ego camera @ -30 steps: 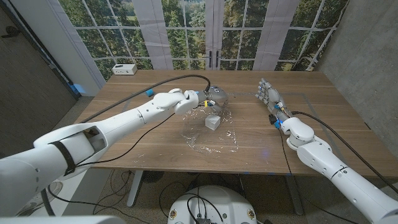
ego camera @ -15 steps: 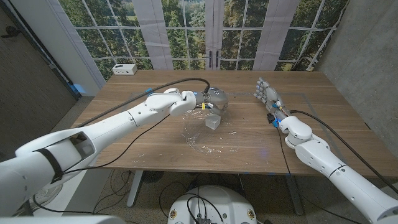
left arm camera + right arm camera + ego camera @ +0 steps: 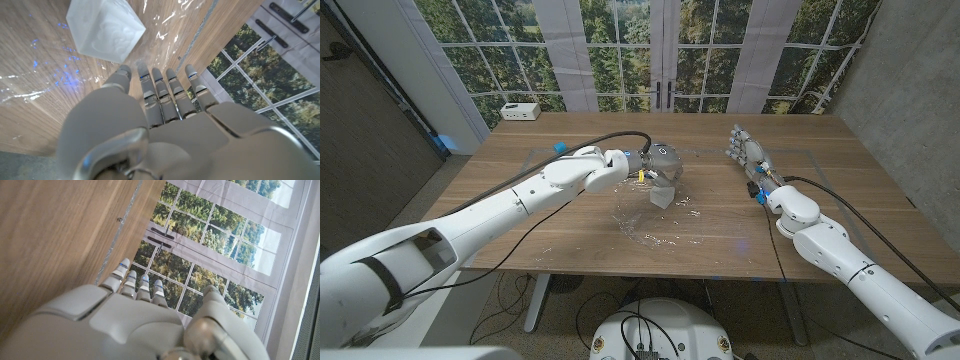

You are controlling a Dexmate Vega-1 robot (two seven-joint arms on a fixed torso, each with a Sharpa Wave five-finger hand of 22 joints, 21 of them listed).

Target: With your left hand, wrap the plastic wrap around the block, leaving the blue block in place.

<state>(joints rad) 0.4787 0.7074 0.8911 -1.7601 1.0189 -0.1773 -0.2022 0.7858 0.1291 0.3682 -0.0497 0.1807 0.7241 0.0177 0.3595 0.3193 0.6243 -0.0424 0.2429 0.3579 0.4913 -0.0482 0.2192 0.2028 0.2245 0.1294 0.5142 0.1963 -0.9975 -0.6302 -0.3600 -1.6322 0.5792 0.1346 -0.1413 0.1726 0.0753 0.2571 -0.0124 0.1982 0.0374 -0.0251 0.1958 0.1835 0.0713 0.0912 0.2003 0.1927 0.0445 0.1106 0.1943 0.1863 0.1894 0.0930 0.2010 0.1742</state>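
**Thin film, light block: a fiddly wrap**

Head view: the left hand hovered over the middle of the table, just behind the block. Whether its fingers held any film could not be told from here. The plastic wrap lay spread and wrinkled under and around the block, reaching toward the table's near edge. The block looked pale, whitish rather than blue, perhaps clouded by film. The right hand stood on edge nearer the table's right side, well apart, fingers extended and holding nothing.

Left wrist view: the left hand showed its fingers bent toward the thumb and side by side, tips close to the block, film likely clamped between them. The wrap showed as glossy, creased glints on the wood. It would likely handle as very light, limp, clingy and easily torn; a loose edge looked the best place to pinch. The block seemed light enough to slide if the film tugged it.

Right wrist view: the right hand had fingers straight and empty above bare wood.
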